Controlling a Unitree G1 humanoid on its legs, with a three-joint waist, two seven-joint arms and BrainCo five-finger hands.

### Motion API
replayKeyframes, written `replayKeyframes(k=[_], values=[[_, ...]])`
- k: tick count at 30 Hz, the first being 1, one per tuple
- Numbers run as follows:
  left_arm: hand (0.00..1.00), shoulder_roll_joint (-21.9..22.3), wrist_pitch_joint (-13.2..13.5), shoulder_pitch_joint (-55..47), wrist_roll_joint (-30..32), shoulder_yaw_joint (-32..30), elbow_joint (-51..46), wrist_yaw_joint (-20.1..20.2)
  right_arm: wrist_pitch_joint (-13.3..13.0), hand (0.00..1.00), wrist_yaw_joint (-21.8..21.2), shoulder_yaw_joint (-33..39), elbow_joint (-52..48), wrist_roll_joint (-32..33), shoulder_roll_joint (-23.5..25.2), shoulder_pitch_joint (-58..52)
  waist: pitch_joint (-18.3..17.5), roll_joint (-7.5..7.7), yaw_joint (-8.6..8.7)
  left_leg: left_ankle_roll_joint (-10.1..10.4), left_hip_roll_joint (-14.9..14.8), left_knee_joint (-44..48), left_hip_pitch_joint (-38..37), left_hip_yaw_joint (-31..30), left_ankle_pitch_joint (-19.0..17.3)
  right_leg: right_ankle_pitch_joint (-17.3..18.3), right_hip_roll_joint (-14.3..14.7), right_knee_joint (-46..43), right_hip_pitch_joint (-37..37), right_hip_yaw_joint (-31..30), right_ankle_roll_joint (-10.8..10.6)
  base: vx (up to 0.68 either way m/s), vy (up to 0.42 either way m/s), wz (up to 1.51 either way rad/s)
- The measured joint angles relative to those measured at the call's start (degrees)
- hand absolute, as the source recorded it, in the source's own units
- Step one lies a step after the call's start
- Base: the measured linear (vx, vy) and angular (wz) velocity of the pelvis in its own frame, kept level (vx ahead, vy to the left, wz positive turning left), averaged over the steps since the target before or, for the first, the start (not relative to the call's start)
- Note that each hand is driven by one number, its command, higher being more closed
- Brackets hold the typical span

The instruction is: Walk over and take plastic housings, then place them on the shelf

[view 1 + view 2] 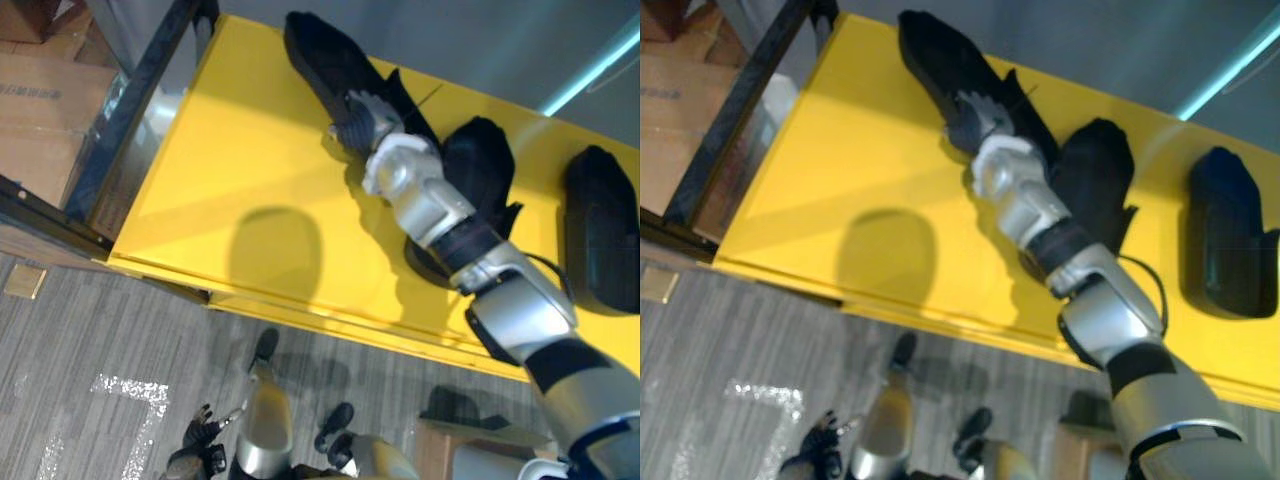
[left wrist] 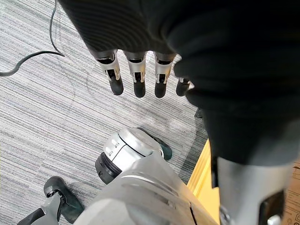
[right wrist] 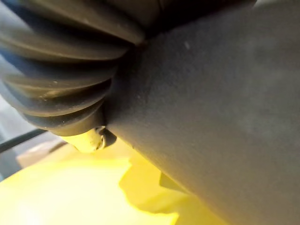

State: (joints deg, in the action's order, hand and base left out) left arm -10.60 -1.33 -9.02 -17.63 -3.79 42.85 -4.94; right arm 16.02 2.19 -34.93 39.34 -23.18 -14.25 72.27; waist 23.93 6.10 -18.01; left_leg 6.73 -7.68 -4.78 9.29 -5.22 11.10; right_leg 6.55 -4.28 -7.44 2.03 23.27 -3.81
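Along the yellow shelf (image 1: pixel 250 170) lie three black plastic housings: left housing (image 1: pixel 320 50), middle housing (image 1: pixel 485 160), right housing (image 1: pixel 600 230). The right hand (image 1: pixel 372 118) lies on the left housing's near end — whether it grips cannot be told. The left hand (image 2: pixel 136 75) hangs over the grey floor (image 2: pixel 51 117) — relaxed, empty.

From the head, our two eye views look steeply down from well above on the yellow shelf (image 1: pixel 250 150) and the grey floor (image 1: pixel 100 330) in front of it. Set slightly apart, they share the shelf top, the dark housings (image 1: pixel 600 230) and the right hand (image 1: pixel 365 110). Our left wrist view faces down along the left hand (image 2: pixel 136 77) at that same floor, catching the shelf's yellow edge. Our right wrist view sits pressed close against one of the dark housings (image 3: pixel 225 117), with the shelf just beyond.
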Motion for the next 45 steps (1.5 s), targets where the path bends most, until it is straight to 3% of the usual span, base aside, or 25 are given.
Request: replayKeyframes(k=[7, 8, 13, 15, 18, 22, 30, 33, 39, 42, 45], values=[[0.0, 0.01, 0.09, 0.0, 0.05, 0.0, 0.07, 0.0, -2.43, 1.0, 0.11, -0.17, -0.06, 2.25, 2.54, -0.36, 0.0, 0.0, -0.04, -0.18, 0.0, 0.0, -0.01, -0.05, -0.12, 0.03, 0.0, -0.1, 0.0, 0.02, 0.03, 0.0, 0.0, 0.0], [0.0, 0.0, 0.09, 0.0, 0.1, 0.02, 0.08, -0.01, -2.43, 0.0, 0.27, -0.17, -0.17, 3.09, 2.75, -0.52, 0.0, 0.0, -0.05, -0.19, 0.0, 0.0, -0.03, -0.06, -0.13, 0.03, -0.01, -0.15, 0.01, 0.02, 0.04, 0.0, 0.0, 0.0], [0.0, 0.0, 0.13, 0.0, 0.16, 0.03, 0.27, -0.05, -2.48, 0.0, 2.35, -0.29, -0.34, 10.73, 4.43, -2.29, 0.0, 0.0, -0.03, -0.28, 0.05, 0.0, -0.28, -0.07, -0.18, 0.58, -0.28, -1.14, -0.12, 0.03, 0.07, 0.0, 0.0, 0.0], [0.0, 0.02, 0.39, -0.01, 0.13, 0.06, 0.6, -0.04, -4.36, 0.0, 3.63, -0.17, -0.34, 16.64, 4.46, -2.46, 0.01, 0.0, 0.01, -0.28, 0.05, 0.0, -0.37, -0.06, -0.19, 0.88, -0.41, -1.63, -0.26, 0.04, -0.01, 0.0, 0.0, 0.0], [0.0, 0.04, 0.49, -0.01, 0.13, 0.11, 0.59, -0.03, -8.27, 0.0, 5.07, 1.28, -0.54, 23.03, 6.19, -4.19, 0.01, 0.0, 0.03, -0.28, 0.08, 0.0, -0.33, -0.04, -0.19, 1.26, -0.55, -2.31, -0.6, 0.04, 0.06, 0.0, 0.0, 0.0], [0.0, 0.25, 1.33, 0.0, 0.2, 0.03, 0.54, -0.02, -15.73, 0.0, 8.34, 2.34, -1.51, 25.9, 10.66, -6.33, 0.55, 0.06, 0.05, -0.32, 0.05, 0.01, -0.31, 0.04, -0.24, 1.36, -0.55, -2.45, -0.72, -0.06, 0.07, 0.0, 0.0, 0.0], [0.0, 0.26, 2.4, 0.0, 3.0, -0.51, 0.72, -0.46, -24.74, 0.0, 10.48, 8.64, -15.04, 27.89, 12.08, -6.38, 1.5, 0.26, 0.26, -0.06, -0.08, 0.01, -1.57, 0.93, -0.1, 1.2, -0.52, -2.21, 0.15, -0.98, 0.05, -0.01, -0.004, -0.05], [0.0, -0.09, 2.34, -0.11, 3.05, -0.71, 1.33, -0.49, -25.15, 0.0, 8.64, 8.79, -20.95, 25.46, 11.53, -6.46, 1.47, 0.31, 1.58, -0.07, -0.14, 0.01, -2.1, 1.44, -0.1, 0.95, -0.52, -2.2, 0.3, -1.58, 0.01, -0.03, -0.002, -0.12], [0.0, -0.19, 2.41, -0.11, 5.17, -2.3, 2.58, -0.47, -23.59, 0.0, 4.85, 8.48, -25.75, 23.9, 8.1, -6.92, 1.26, 0.66, 2.73, -0.09, -0.53, -0.01, -2.66, 2.71, -0.09, 0.15, -0.22, -1.71, 0.25, -3.02, 0.13, -0.02, -0.005, -0.11], [0.0, -0.25, 2.48, -0.11, 5.27, -2.39, 3.67, -0.48, -22.26, 0.0, -0.84, 8.21, -28.69, 21.6, 5.55, -7.28, 1.13, 0.88, 3.6, -0.09, -0.71, -0.02, -3.07, 3.0, -0.09, -0.07, -0.07, -1.48, 0.5, -3.31, 0.16, -0.02, -0.012, -0.07], [0.0, -1.08, 2.54, -0.68, 6.52, -3.05, 4.29, -0.59, -21.83, 0.0, -7.32, 5.51, -30.15, 16.5, 3.14, -8.31, 0.11, 2.49, 4.6, 0.02, -1.04, -0.02, -3.28, 3.05, -0.17, -0.26, 0.43, -0.76, 0.98, -3.46, 0.27, 0.0, -0.01, -0.02]])
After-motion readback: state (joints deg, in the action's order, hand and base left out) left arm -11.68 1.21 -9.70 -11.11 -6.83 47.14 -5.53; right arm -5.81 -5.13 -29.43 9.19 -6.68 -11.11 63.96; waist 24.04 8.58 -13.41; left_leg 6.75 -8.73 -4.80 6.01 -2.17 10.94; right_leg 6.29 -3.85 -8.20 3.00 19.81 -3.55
